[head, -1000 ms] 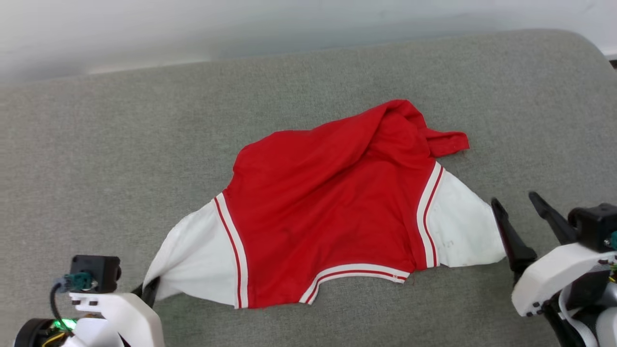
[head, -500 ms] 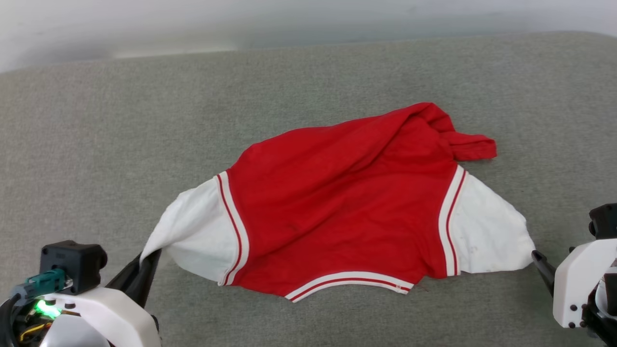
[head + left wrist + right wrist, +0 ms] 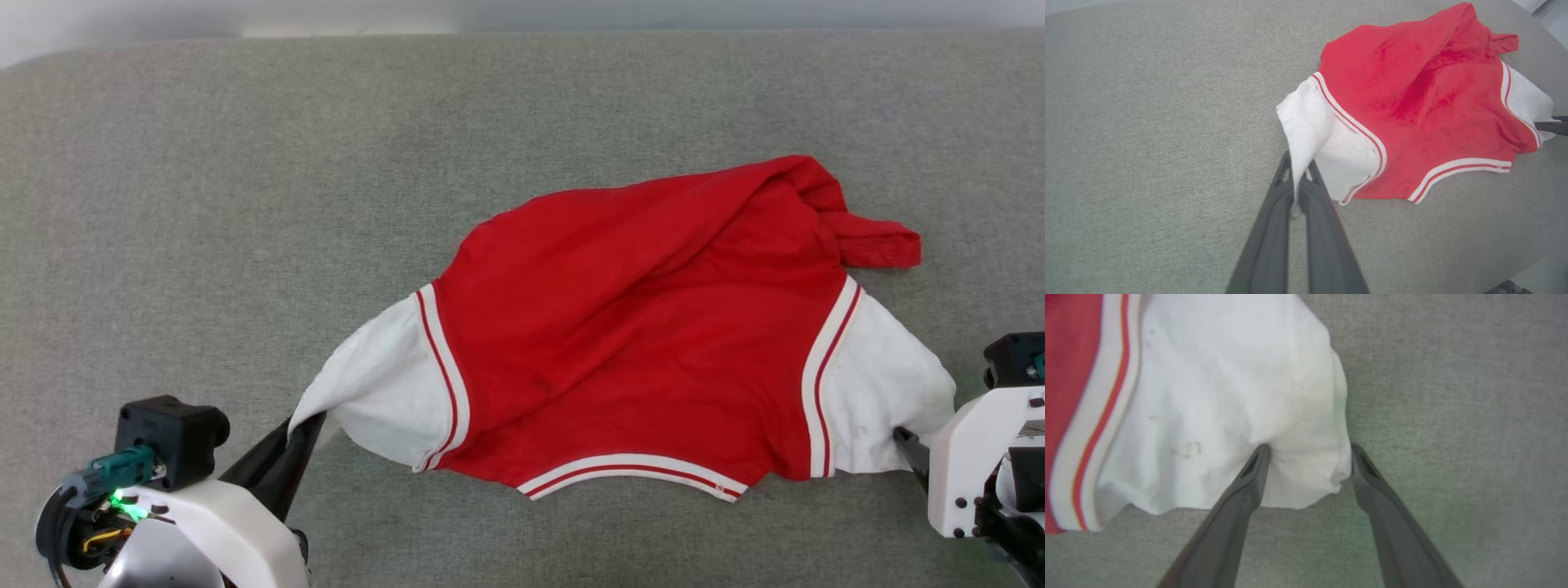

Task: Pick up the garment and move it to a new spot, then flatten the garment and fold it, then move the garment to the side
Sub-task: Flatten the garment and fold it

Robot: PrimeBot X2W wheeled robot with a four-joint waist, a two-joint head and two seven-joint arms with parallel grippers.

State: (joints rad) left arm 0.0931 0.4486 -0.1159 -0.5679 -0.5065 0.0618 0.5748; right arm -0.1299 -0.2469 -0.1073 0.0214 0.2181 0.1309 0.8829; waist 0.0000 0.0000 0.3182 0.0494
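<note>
The garment (image 3: 637, 327) is a red shirt with white sleeves and striped trim, lying crumpled on a grey cloth surface. Its back right part is bunched into a fold (image 3: 865, 245). My left gripper (image 3: 304, 429) is shut on the edge of the left white sleeve (image 3: 1310, 134), which rises between the fingers (image 3: 1274, 212) of that gripper (image 3: 1299, 169). My right gripper (image 3: 1310, 451) is open, its two fingertips straddling the corner of the right white sleeve (image 3: 1229, 396). One of its dark fingers (image 3: 908, 445) touches that sleeve's lower edge.
The grey cloth surface (image 3: 245, 204) stretches wide to the left and behind the shirt. Its far edge (image 3: 522, 33) meets a pale wall. In the left wrist view the surface curves off at the lower right corner (image 3: 1527, 265).
The head camera has shifted, so the shirt sits further right in the picture. My right gripper has come down from beside the right sleeve to its corner. The left gripper keeps its hold.
</note>
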